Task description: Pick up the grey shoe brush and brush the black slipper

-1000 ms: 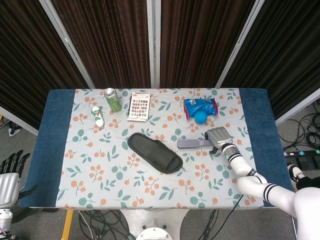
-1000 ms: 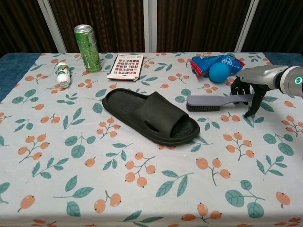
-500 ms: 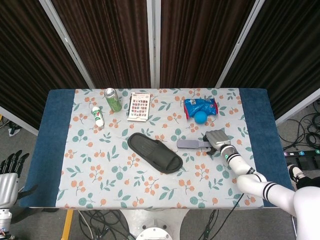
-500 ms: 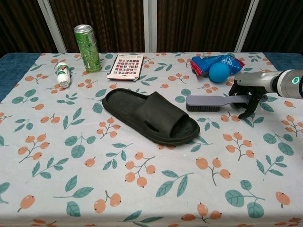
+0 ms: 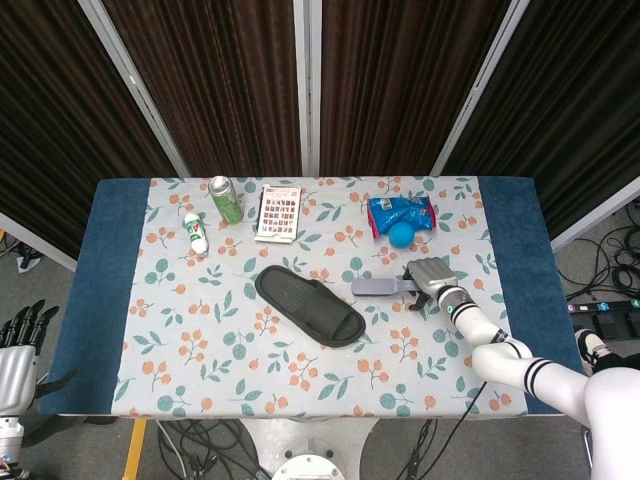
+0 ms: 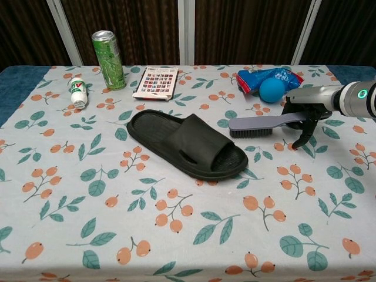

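The grey shoe brush (image 6: 267, 124) is held at its handle end by the right hand (image 6: 305, 114), whose fingers (image 6: 303, 136) are curled down around the handle. In the chest view the brush is seen from the side, bristles down, with its head pointing toward the black slipper (image 6: 188, 144) and a small gap left between them; whether the bristles touch the cloth cannot be told. In the head view the same brush (image 5: 378, 288) is shown from above as a flat grey bar, just right of the slipper (image 5: 309, 306), and the right hand (image 5: 430, 277) is seen as a grey block covering the handle, so the finger curl is hidden there.

The slipper is laid diagonally near the middle of the floral tablecloth (image 6: 176, 235), with its open toe end toward the brush.

The left hand (image 5: 18, 340) is shown only in the head view, low at the far left, off the table and holding nothing, with its fingers upright and slightly apart. It is outside the chest view.

Along the far edge a green can (image 6: 108, 51), a small white bottle (image 6: 77, 91), a printed card (image 6: 155, 82) and a blue packet (image 6: 267, 77) with a blue ball (image 6: 271, 89) are seen. The blue borders of the table (image 5: 100, 290) appear in full only in the head view.
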Controlling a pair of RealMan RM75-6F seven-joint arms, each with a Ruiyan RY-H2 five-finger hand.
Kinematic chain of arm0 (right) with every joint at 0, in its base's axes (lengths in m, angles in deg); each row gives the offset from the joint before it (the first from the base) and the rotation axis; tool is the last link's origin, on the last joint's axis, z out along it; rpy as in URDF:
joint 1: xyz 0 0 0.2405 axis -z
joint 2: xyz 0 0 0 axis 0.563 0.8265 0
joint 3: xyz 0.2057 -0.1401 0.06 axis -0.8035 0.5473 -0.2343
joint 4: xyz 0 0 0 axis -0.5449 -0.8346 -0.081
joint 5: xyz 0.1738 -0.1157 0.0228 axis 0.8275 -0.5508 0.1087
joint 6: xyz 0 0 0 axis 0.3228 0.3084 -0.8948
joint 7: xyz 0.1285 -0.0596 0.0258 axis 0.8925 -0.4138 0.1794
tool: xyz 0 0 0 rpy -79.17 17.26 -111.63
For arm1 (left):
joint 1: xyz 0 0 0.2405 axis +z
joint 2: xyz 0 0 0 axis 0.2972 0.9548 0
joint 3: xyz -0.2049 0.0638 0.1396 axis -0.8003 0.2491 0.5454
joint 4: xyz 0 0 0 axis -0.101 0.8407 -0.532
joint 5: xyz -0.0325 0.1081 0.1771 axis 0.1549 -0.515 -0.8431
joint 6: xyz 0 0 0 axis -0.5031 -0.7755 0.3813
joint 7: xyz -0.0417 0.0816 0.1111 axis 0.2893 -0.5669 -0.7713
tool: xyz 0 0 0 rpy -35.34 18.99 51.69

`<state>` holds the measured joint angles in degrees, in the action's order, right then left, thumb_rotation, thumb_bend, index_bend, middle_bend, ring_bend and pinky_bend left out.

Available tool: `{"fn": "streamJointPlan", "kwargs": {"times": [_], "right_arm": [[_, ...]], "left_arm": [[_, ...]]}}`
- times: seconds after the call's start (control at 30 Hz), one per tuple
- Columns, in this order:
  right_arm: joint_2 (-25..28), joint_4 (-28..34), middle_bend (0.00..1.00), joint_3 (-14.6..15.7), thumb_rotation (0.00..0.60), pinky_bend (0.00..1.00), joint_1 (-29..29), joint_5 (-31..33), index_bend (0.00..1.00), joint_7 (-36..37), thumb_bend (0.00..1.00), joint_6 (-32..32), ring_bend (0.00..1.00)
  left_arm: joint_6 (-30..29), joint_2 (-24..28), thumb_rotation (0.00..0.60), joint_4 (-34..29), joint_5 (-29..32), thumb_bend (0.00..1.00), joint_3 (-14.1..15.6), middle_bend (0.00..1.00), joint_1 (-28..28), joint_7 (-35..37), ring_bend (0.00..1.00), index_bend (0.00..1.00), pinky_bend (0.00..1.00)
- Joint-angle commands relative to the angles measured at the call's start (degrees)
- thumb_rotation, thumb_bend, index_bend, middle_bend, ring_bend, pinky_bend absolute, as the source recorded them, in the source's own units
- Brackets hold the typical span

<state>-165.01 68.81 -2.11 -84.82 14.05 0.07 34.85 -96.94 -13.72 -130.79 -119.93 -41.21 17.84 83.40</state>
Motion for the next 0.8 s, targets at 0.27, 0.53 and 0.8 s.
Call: {"fn": "streamJointPlan", "kwargs": {"times": [0.27,0.53,0.8], "right_arm": [[-2.7,-1.7,0.89,1.0,0.6,1.0,-1.5,1.6,0.96,-2.5,0.46,1.9,0.89],[-4.4,-2.8,0.99,-1.2,0.6,1.0,0.8,-5.9,1.0,5.7,0.53,5.9,1.0],[2.7,4.7,1.0,-1.8,0.6,1.0,4.4,-18.5,1.0,17.3,0.53,14.0,1.0]], "left_arm": [[0.0,-0.3,0.6,0.7,-0.2,0.15,-0.2,0.14,-0.3,0.4,0.06,0.16,0.13],[0.3,0.3,0.6,1.0,-2.1,0.15,-0.2,0.14,-1.3,1.2,0.06,0.16,0.13],[2.9,2.1,0.6,-0.2,-9.0,0.16,-1.9,0.14,-7.9,2.7,0.06,0.16,0.13]]}}
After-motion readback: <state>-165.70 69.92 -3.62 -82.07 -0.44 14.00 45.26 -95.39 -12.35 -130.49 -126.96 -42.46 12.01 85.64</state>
